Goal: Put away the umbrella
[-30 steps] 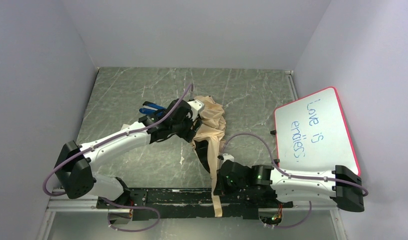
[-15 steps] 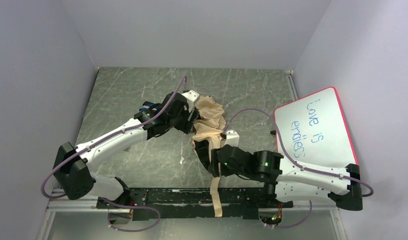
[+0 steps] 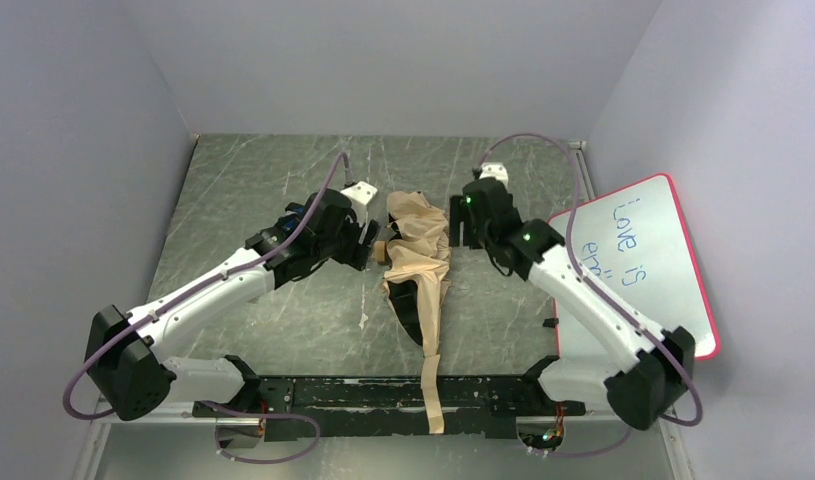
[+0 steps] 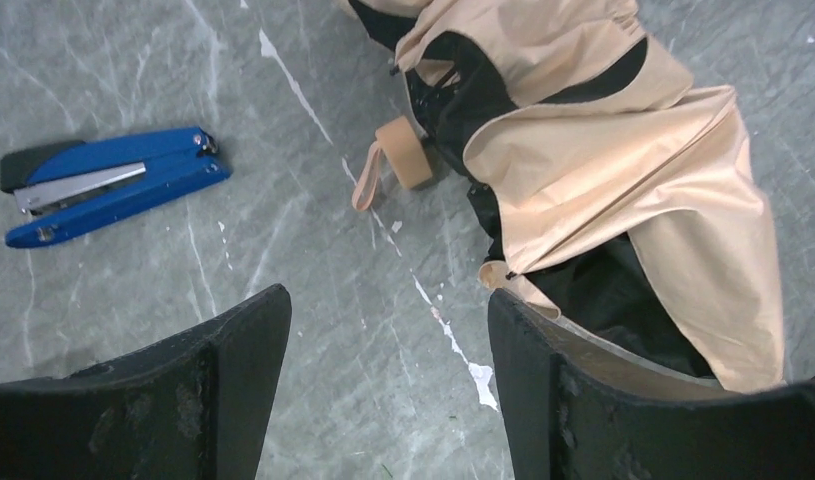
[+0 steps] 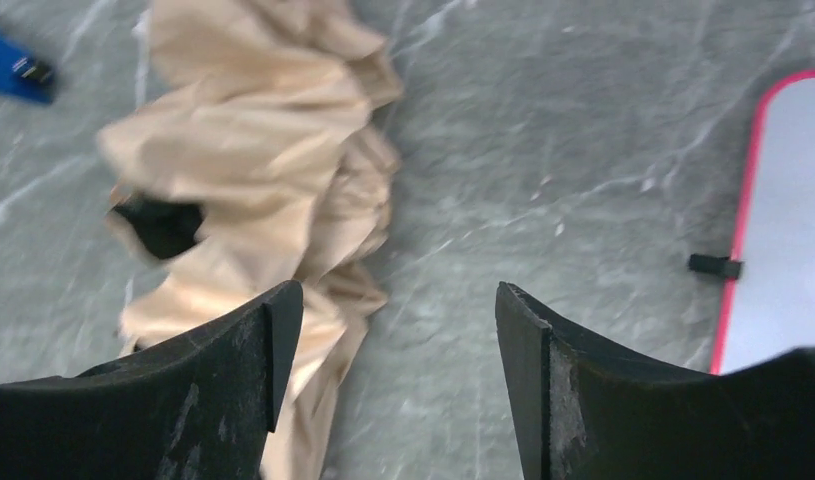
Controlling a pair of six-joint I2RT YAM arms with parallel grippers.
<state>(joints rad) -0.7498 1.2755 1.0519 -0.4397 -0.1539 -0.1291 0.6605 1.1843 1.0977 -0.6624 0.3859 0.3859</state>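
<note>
Umbrella: the umbrella (image 3: 419, 248) lies collapsed but unwrapped in the middle of the table (image 3: 253, 170), long axis running far to near. Its cream canopy is bunched wide at the far end and narrows toward the near edge.
Lining: black inner fabric (image 4: 593, 290) shows through the folds in the left wrist view.
Handle: the tan handle (image 4: 407, 152) pokes out on the left side of the bundle and rests on the table, with a small loop (image 4: 366, 180) hanging from it.
Strap: a long beige strip (image 3: 433, 395) trails from the narrow end over the near table edge.
Umbrella, change: it lies much where it did a second ago, and its far folds are now uncovered.
Left gripper: the left gripper (image 3: 371, 245) sits just left of the handle, jaws spread wide and empty. It has drawn back leftward off the canopy.
Right gripper: the right gripper (image 3: 461, 228) is just right of the bunched far end, jaws wide apart with only table between them. A second ago it was down at the near edge beside the narrow end. The arm has since swung far across the table.
Stapler: a blue stapler (image 4: 103, 185) lies on the table left of the umbrella, well apart from it. From above it is now mostly hidden under the left arm.
Whiteboard: a red-rimmed whiteboard (image 3: 638, 255) with handwriting stands at the right. The right arm now crosses its near left part.
</note>
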